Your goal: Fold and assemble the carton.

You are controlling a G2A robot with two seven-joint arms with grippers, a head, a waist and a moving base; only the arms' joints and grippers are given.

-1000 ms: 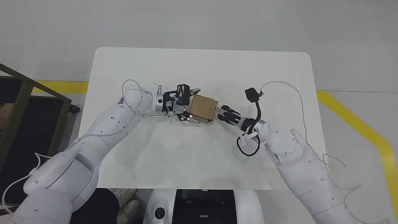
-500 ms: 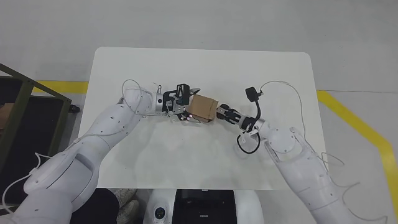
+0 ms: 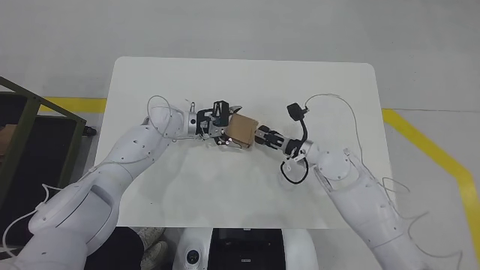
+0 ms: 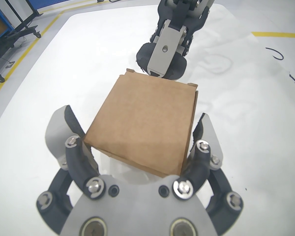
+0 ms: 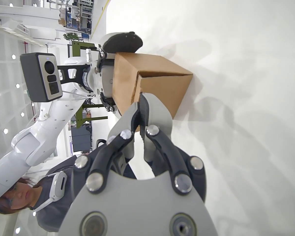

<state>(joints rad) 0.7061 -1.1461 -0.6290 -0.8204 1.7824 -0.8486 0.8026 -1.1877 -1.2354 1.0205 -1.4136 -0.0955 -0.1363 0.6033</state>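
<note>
A small brown carton (image 3: 242, 129) lies near the middle of the white table (image 3: 172, 82). My left gripper (image 3: 225, 129) is open around it; in the left wrist view its two fingers flank the carton (image 4: 147, 124) on opposite sides at the near end. My right gripper (image 3: 259, 135) is shut, with nothing held between its fingers. Its tip (image 5: 140, 99) presses on the carton's open end (image 5: 159, 84), beside a flap edge. From the left wrist, the right gripper (image 4: 159, 72) touches the far side of the carton.
A thin cable (image 3: 337, 101) loops over the table to the right of the carton. A dark green frame (image 3: 22, 109) stands off the table's left edge. A yellow floor line (image 3: 420, 139) runs past the right side.
My right gripper has moved left, from a small gap to contact with the carton's end. The left gripper and the carton have stayed in place.
</note>
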